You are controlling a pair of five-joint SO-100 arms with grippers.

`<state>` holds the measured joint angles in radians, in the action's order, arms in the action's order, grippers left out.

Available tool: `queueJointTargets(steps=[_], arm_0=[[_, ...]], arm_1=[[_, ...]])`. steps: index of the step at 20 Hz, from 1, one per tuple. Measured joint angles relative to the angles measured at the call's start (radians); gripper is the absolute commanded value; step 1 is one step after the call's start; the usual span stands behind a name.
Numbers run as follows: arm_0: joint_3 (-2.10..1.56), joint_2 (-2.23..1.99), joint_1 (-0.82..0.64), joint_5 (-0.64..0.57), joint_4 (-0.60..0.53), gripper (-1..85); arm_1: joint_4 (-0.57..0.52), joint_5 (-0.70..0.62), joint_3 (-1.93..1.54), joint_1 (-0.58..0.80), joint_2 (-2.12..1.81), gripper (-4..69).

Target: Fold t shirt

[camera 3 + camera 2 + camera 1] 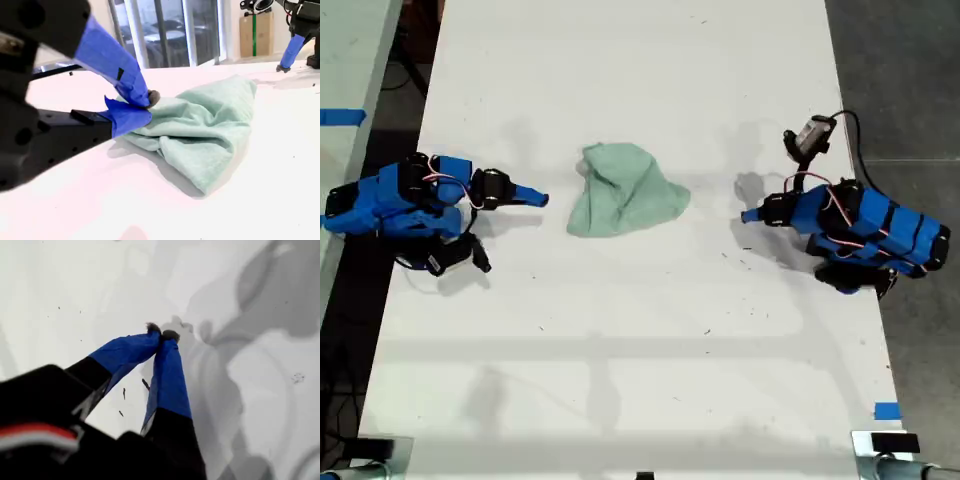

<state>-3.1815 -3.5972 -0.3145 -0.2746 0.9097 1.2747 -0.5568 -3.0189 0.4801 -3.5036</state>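
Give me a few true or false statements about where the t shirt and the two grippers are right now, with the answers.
1. The t shirt lies on the white table between the two arms. True.
2. My first gripper is clamped on the t shirt. False: it is shut over bare table, apart from the cloth.
3. My second gripper is wide open. False: its tips meet, just short of the t shirt.
4. The t shirt is folded into a neat flat rectangle. False: it is a wrinkled bundle.
5. A piece of blue tape sits at the exterior view's lower right. True.
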Motion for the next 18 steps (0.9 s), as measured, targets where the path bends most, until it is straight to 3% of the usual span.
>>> queueJointTargets(steps=[18], arm_0=[[0.0,0.0,-0.021,0.014,0.003,0.0]], arm_1=[[0.087,0.146,0.0,0.034,0.0,1.6]])
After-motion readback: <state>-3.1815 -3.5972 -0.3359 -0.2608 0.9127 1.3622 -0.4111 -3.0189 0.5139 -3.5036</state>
